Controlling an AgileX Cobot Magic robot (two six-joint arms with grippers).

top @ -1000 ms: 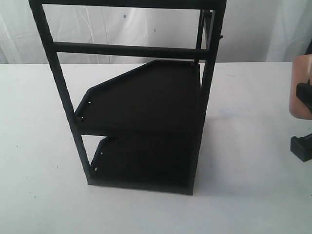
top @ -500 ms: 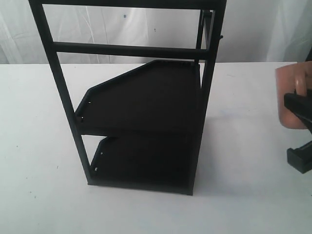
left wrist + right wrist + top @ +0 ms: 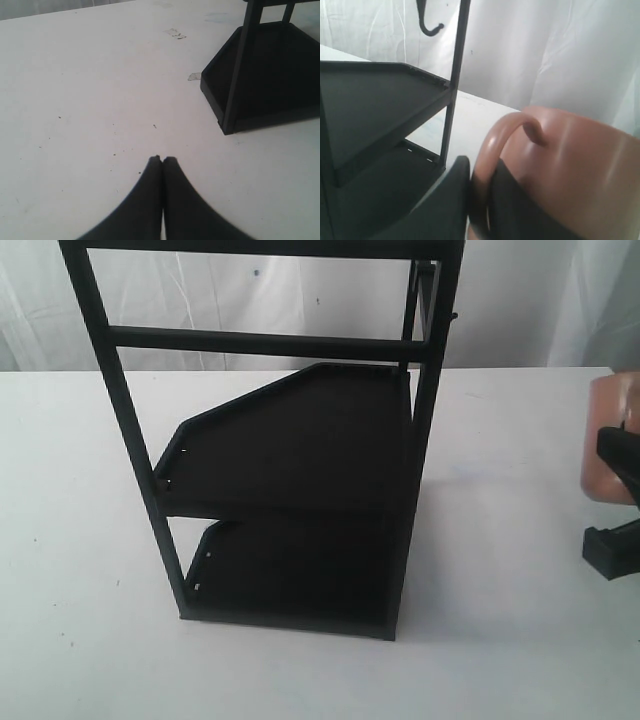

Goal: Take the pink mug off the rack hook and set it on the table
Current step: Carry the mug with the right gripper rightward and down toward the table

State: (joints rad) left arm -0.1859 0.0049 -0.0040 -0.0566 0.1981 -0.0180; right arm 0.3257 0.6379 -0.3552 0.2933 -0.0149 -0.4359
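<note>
The right gripper [image 3: 479,200] is clenched on the small loop handle of the pink mug [image 3: 606,437], its two black fingers [image 3: 451,202] pinching the loop from either side with hardly a gap between them. From across the room the mug sits out at about 3 o'clock from the rack [image 3: 130,430], half cut off by the edge of the exterior view and well apart from the frame. Its base hangs well clear of the table [image 3: 80,540]. Its mouth is turned away from every camera, so nothing can be said about what it holds. The hook [image 3: 431,27], a thin black curl on the rack's upper post, is up at about 11 o'clock from the mug as seen in the exterior view, and well clear of it. The rack stands upright in the middle of the white tabletop, its upper tray [image 3: 300,440] and lower tray [image 3: 300,575] showing as flat dark surfaces, one at 12 o'clock over the other. The left gripper [image 3: 161,161] hangs over bare table with its fingertips pressed together, gripping nothing, and the rack's bottom corner stands near it, not touching.
</note>
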